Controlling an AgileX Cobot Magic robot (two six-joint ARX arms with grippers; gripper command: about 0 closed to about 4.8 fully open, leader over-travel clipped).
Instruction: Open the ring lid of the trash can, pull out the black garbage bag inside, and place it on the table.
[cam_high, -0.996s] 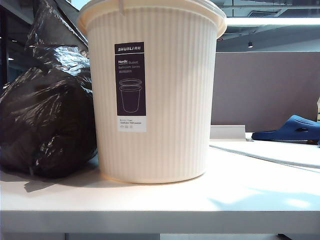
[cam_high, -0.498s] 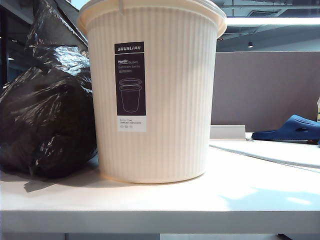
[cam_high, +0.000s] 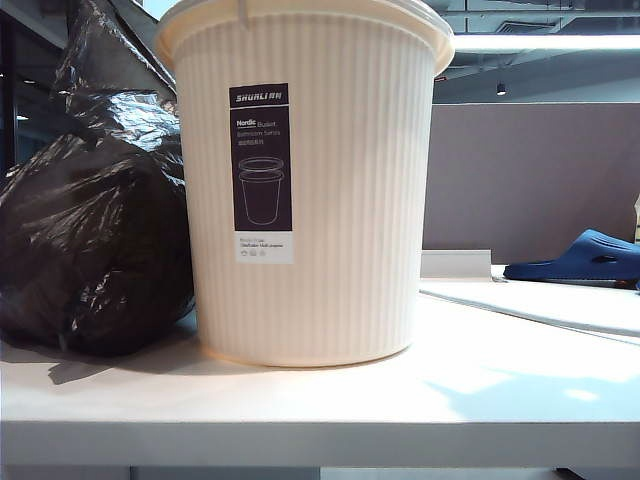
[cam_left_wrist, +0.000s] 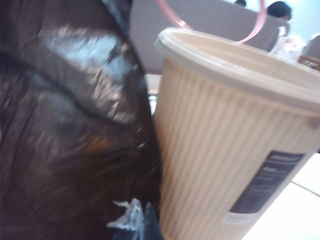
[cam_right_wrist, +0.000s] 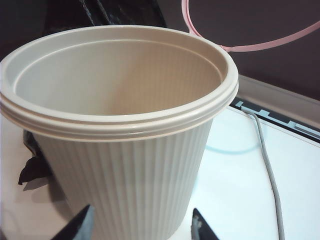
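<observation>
trash can (cam_high: 310, 190): upright on the table (cam_high: 420, 400), near its front edge, label facing the exterior camera; inside looks bare in the right wrist view
black garbage bag (cam_high: 90, 230): out of the can, lying on the table, pressed against the can's left side in the exterior view
ring lid (cam_right_wrist: 250, 45): pink hoop tipped up behind the can's rim, off the opening
left gripper: fingertips visible at the bottom of its wrist view, jaws pressed together; its camera sits close against the bag
right gripper (cam_right_wrist: 140, 227): jaws spread, holding nothing, fingertips either side of the can's lower wall, contact unclear
blue slipper (cam_high: 580, 258): far right, well apart from the can
</observation>
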